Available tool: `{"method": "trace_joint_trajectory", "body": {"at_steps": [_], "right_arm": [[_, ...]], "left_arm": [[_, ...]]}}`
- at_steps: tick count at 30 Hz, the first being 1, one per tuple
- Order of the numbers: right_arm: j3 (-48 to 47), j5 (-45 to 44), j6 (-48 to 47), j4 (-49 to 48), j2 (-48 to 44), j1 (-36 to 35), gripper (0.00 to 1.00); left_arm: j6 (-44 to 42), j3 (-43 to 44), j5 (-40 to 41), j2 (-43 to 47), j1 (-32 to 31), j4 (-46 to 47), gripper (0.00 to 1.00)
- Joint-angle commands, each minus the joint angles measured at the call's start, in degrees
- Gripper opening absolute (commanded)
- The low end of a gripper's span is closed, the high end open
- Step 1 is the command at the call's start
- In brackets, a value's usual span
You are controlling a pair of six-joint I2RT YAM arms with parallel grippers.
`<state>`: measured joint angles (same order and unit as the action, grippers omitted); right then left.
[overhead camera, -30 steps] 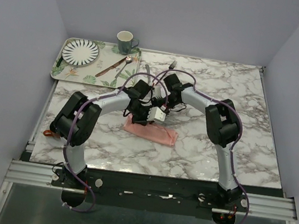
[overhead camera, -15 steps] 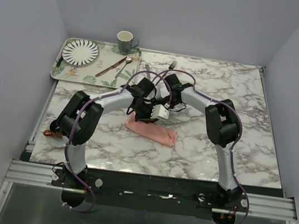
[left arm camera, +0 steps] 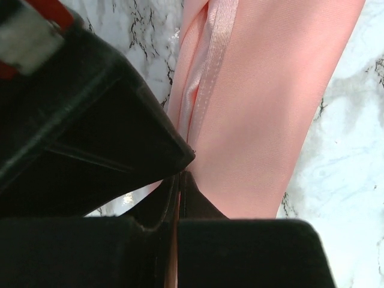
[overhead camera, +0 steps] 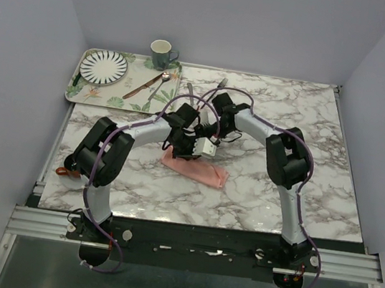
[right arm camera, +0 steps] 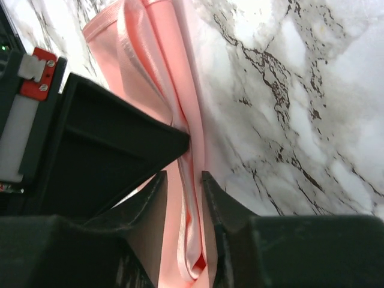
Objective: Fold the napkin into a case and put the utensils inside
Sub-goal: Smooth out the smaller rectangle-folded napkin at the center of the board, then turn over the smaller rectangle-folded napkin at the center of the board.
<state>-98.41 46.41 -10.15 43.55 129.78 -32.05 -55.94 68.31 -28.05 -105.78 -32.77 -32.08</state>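
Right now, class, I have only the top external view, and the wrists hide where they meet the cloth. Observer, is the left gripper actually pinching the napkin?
Observer: Yes. The left gripper is shut, with a thin edge of the napkin pinched between its fingers.
Operator: And the right one?
Observer: The right gripper has its jaws slightly apart; folded layers of cloth run through the gap.
Operator: Is the fold tidy?
Observer: Not quite; near the left gripper's tip the layers gape along one long edge.
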Motion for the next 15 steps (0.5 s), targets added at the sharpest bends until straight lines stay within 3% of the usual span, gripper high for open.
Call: {"method": "trace_joint_trajectory", "body": {"at_steps": [1,5,15], "right_arm": [[-2.9,0.3,-3.7,7.1,-0.3,1.8,0.42],[-2.9,0.3,-6.9,9.8,-0.2,2.0,0.52],[-5.6,-0.9,-5.8,10.5,5.0,0.9,0.53]], "left_arm": [[-0.1,-1.3,1.8,-0.6,-0.4,1.1,0.04],[0.1,-1.3,1.8,-0.4,-0.4,1.4,0.04],[0.6,-1.0,2.0,0.1,-0.4,2.1,0.04]]}}
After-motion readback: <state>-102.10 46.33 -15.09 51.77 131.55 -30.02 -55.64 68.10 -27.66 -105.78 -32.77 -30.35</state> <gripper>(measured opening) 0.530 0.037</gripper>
